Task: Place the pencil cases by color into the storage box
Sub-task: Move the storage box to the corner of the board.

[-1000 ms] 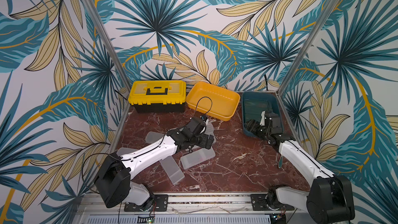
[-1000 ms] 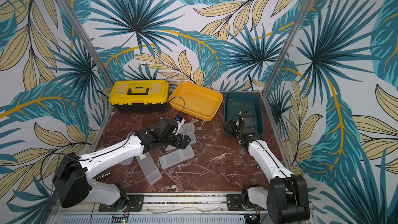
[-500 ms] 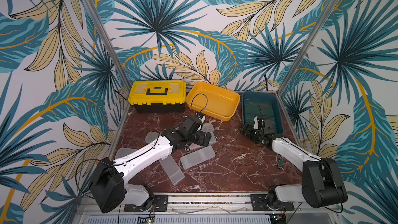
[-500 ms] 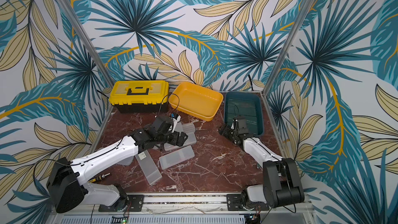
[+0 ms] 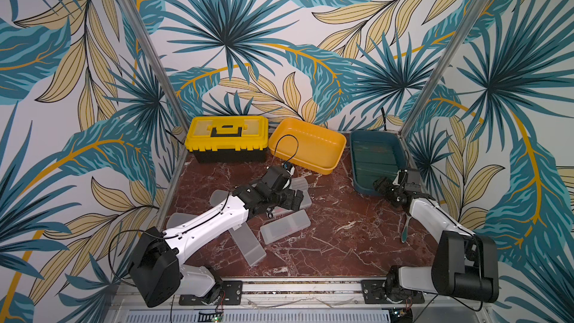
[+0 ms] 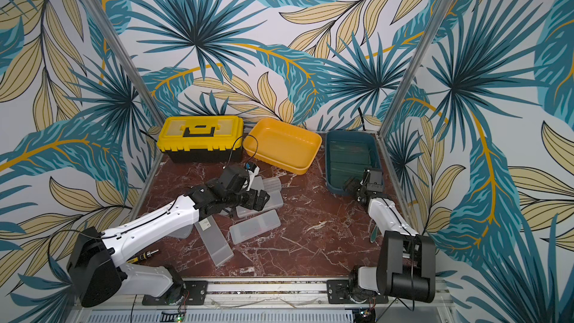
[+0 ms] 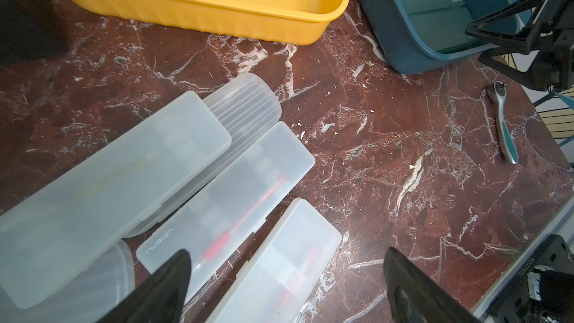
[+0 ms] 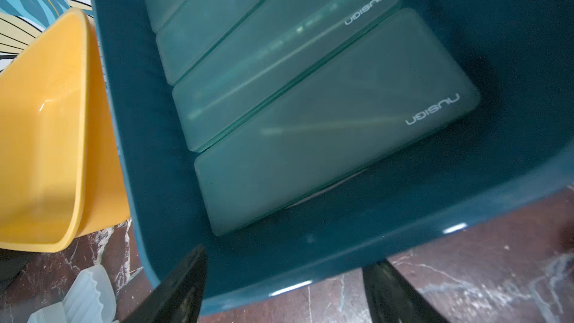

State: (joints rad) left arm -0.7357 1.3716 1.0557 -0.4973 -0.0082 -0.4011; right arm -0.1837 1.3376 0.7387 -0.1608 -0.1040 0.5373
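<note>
your right gripper (image 5: 385, 189) has pulled back from over the teal box (image 5: 355, 163) to its 6 o'clock rim. its jaws are part open with nothing between them. so the green drop looks finished. four green cases (image 8: 326, 125) lie flat inside the box, which sits at 2 o'clock on the table (image 5: 341, 243). they lie side by side, long axes 9 to 3.

your left gripper (image 5: 295, 201) is about where it was, spread wide and empty. it hangs over the white cases (image 7: 236, 200) just 9 o'clock of table centre. the yellow box (image 5: 338, 156) at 12 o'clock holds nothing, so all the white sorting is left, i'd say.

the two cases under the jaws lie side by side, long axes 8 to 2, far ends aimed roughly at the teal box. a third white case (image 5: 248, 243) runs 11 to 5. can't tell which one you're after.
</note>
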